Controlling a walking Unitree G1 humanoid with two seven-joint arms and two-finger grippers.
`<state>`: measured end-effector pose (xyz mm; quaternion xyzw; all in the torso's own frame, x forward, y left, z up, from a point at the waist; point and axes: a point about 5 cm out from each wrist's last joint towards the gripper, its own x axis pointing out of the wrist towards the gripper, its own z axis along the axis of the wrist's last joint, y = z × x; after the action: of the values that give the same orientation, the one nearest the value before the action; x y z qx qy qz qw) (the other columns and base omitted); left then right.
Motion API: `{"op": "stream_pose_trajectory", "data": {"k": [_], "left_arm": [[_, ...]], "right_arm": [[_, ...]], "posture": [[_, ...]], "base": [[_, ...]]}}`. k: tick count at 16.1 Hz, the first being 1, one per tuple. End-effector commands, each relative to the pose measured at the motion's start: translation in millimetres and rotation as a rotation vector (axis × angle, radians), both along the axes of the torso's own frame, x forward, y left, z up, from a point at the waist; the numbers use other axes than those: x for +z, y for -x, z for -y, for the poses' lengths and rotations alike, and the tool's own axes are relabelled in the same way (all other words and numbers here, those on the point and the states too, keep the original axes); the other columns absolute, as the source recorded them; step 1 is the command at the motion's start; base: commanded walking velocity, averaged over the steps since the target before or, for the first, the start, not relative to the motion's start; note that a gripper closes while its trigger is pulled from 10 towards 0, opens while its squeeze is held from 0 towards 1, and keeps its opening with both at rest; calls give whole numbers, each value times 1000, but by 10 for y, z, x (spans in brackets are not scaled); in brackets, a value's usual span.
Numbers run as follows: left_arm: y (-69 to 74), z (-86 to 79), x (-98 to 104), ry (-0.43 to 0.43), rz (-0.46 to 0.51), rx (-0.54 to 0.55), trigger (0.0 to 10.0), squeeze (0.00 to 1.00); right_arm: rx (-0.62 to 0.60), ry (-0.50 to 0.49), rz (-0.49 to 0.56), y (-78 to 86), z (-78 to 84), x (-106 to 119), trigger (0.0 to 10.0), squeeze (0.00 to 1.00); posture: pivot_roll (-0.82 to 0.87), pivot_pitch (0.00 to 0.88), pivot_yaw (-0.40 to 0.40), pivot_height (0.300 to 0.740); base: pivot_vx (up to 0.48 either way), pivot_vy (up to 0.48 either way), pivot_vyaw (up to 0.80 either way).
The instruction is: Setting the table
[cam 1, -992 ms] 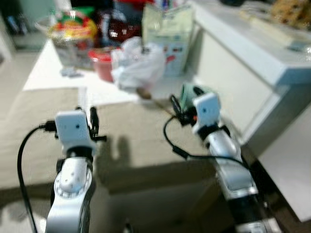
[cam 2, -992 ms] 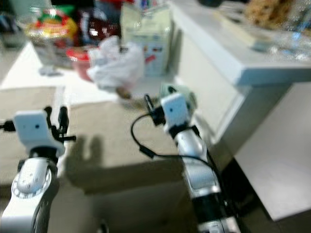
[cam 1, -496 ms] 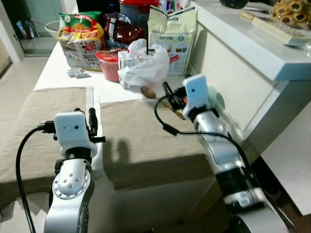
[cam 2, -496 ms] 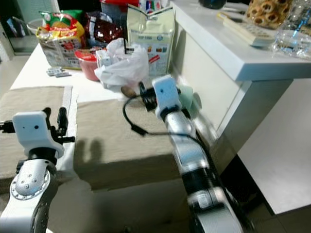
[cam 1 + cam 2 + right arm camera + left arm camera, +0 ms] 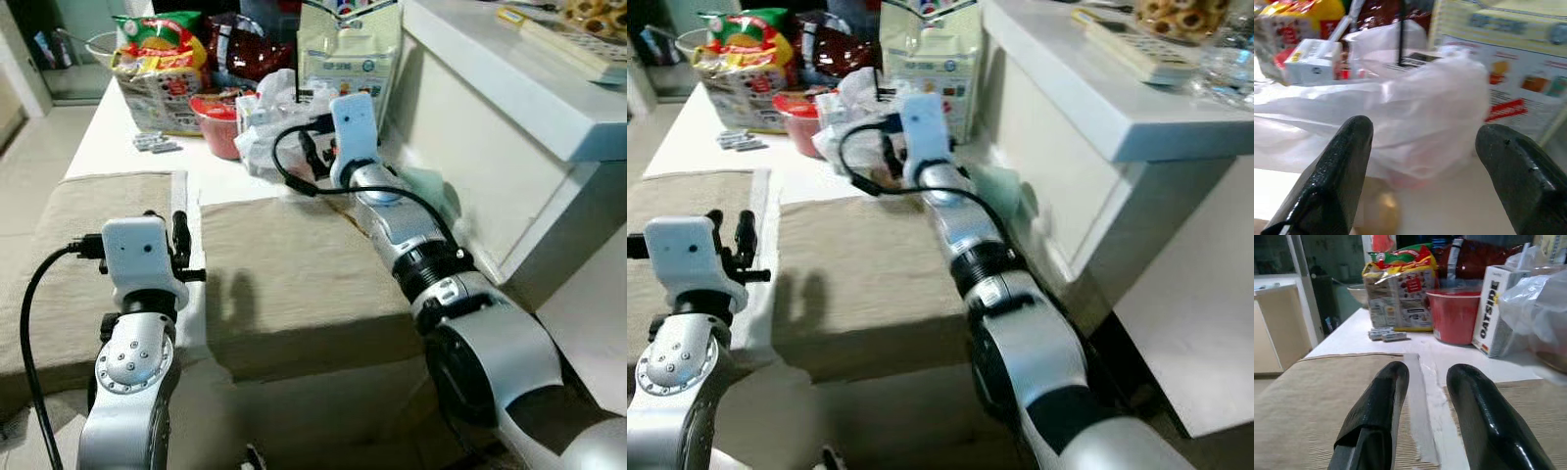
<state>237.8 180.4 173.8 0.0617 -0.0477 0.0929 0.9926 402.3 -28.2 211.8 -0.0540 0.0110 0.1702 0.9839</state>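
White carton [image 5: 1492,308], standing just beside the red bowl [image 5: 1455,315]: is showing "OATSIDE" running up its side.
Snack bag [image 5: 1399,291], beyond the red bowl: is carrying print too small to read.

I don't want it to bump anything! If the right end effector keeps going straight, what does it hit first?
Most likely the crumpled white plastic bag: it lies straight ahead between the open fingers of the right end effector, though how far off is unclear.

The white plastic bag [image 5: 1415,122] hides its own contents, and the brown round thing [image 5: 1376,213] beneath it is too blurred to identify.
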Motion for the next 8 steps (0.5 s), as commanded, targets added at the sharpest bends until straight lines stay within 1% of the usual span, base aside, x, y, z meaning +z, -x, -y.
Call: {"op": "stream_pose_trajectory", "data": {"k": [1, 2, 3, 4, 6, 8], "left_arm": [[-24, 9, 4, 4, -3, -7, 10000, 0], [-27, 11, 3, 6, -4, -7, 10000, 0], [-62, 24, 3, 6, -3, -11, 10000, 0], [-80, 28, 2, 11, -2, -14, 10000, 0], [-127, 42, 4, 15, -1, -24, 10000, 0], [-166, 46, 12, 16, 2, -31, 10000, 0]], "right_arm": [[-8, -2, -17, -38, 2, 87, 10000, 0], [-10, -5, -19, -42, 2, 96, 10000, 0], [-28, -15, -42, -73, 21, 150, 10000, 0], [-26, -2, -59, -82, 27, 151, 10000, 0], [-41, 11, -117, -81, 76, 48, 10000, 0], [-62, 17, -124, -91, 119, 30, 10000, 0]], "posture": [[92, 2, -30, 740], [92, 2, -30, 740], [75, 0, -38, 740], [69, 0, -38, 740], [47, 0, -32, 740], [38, 0, -26, 740]], "base": [[0, 0, 0], [0, 0, 0], [0, 0, 0], [0, 0, 0], [0, 0, 0], [0, 0, 0]]}}
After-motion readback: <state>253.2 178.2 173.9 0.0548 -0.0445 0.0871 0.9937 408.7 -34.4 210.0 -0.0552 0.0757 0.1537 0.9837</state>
